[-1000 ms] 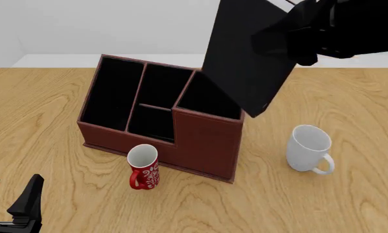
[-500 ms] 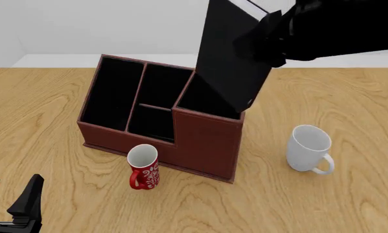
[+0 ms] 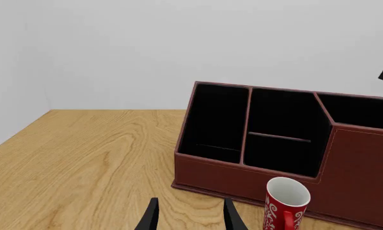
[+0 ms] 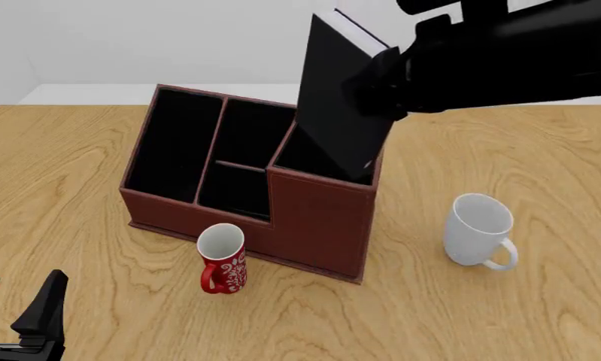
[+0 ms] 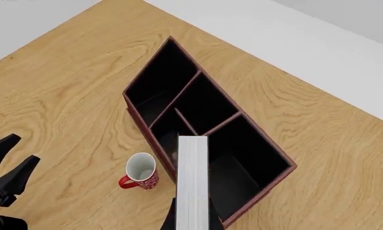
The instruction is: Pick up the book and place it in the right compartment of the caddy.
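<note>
The black book [image 4: 335,98] hangs tilted in my right gripper [image 4: 383,77], which is shut on its upper end. Its lower corner sits at the rim of the right compartment [image 4: 315,154] of the reddish-brown caddy [image 4: 311,222]. In the right wrist view the white page edges of the book [image 5: 192,182] run between my fingers, above the caddy's right compartment [image 5: 246,163]. My left gripper [image 4: 14,301] is open and empty at the table's near left corner. It also shows in the left wrist view [image 3: 190,218], well short of the caddy [image 3: 242,179].
A red patterned mug [image 4: 222,259] stands against the caddy's front wall and also shows in the left wrist view [image 3: 286,203]. A white mug [image 4: 478,229] stands to the right of the caddy. The wooden table [image 4: 59,188] ends at a white back wall.
The right arm has carried the book left and down, from above the caddy's right side to the right compartment's rim. The left arm has not moved.
</note>
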You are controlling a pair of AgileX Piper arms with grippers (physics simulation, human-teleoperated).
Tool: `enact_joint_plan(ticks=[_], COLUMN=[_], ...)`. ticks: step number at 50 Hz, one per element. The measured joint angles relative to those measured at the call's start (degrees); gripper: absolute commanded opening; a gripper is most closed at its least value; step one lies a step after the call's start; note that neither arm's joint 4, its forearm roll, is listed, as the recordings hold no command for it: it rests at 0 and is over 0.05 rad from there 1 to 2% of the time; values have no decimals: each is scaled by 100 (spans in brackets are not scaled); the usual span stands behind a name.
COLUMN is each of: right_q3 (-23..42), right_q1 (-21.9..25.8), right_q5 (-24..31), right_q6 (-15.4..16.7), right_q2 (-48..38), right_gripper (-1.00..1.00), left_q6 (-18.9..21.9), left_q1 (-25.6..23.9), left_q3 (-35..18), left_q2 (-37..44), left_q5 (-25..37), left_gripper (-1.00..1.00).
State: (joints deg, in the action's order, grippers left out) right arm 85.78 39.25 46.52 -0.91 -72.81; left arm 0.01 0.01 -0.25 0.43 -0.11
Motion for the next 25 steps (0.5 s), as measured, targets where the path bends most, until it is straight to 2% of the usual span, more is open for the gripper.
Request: enact_joint_plan(ticks=[25], right_q3=[-91], right_q1=[-182], right_q5=[-380], right_q6=[74], right_q2=[-375], right_gripper=[-100], left_q6=[0], left_q1=[0], left_q3=[0], left_q2=[0], left_q5=[0], left_gripper=[100])
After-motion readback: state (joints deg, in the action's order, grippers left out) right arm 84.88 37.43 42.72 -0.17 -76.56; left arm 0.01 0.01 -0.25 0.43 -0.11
